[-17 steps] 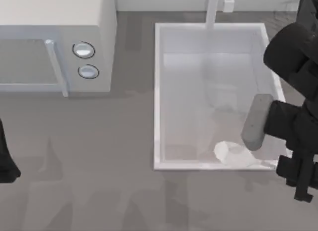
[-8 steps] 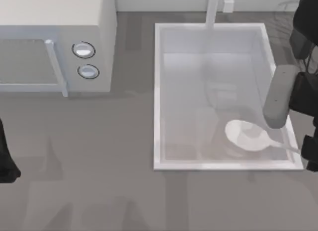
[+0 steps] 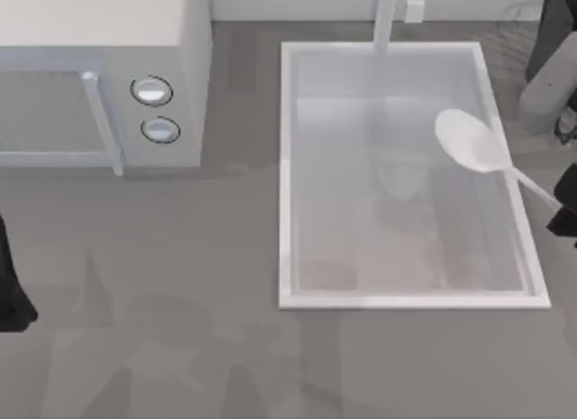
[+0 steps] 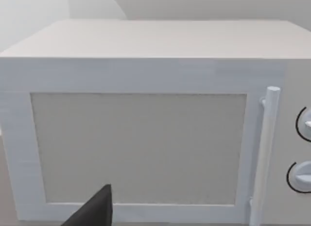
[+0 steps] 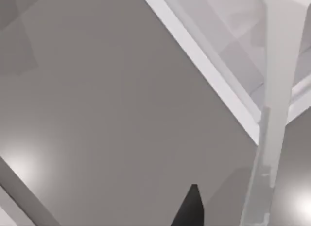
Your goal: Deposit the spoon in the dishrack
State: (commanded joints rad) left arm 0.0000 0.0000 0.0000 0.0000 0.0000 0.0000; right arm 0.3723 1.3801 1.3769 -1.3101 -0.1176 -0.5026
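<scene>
Above the sink at the counter's right edge, the spoon is carried by its handle, apparently clenched in the right claw, the dishrack not yet reached.

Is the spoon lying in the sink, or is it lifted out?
Lifted. The spoon hangs over the sink's right rim, handle running to the right arm at the top view's right edge. Its grip is out of frame.

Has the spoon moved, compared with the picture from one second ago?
Yes. In the top view the spoon has moved from the sink's near right corner toward its far end, along the right rim, near the faucet side.
</scene>
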